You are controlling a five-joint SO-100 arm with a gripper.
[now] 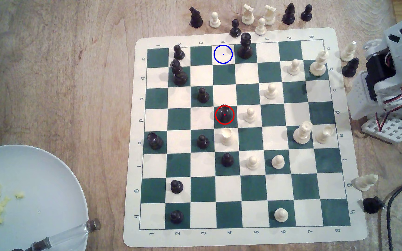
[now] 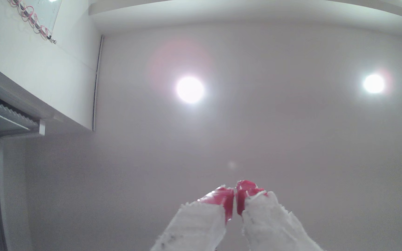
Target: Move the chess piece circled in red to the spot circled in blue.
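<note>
- Nothing of the move looked done: the black rook stood upright inside its red ring on a dark green square near the middle of the board
- The blue-ringed square lay bare at the far edge of the board, in the same file as the rook, with two open squares between them
- A tall black piece stood just beside that target square, on the exterior view's right, so I judged the set-down would need care
- A cream rook stood on the square next to the black rook on the near side, and a cream pawn on the exterior view's right
- The arm sat folded off the board at the exterior view's right, over the tabletop, well apart from the rook
- The hand pointed up at the ceiling, its red-tipped fingers pressed together with nothing between them
- Reach, grasp, carry and release all seemed left to do
</note>
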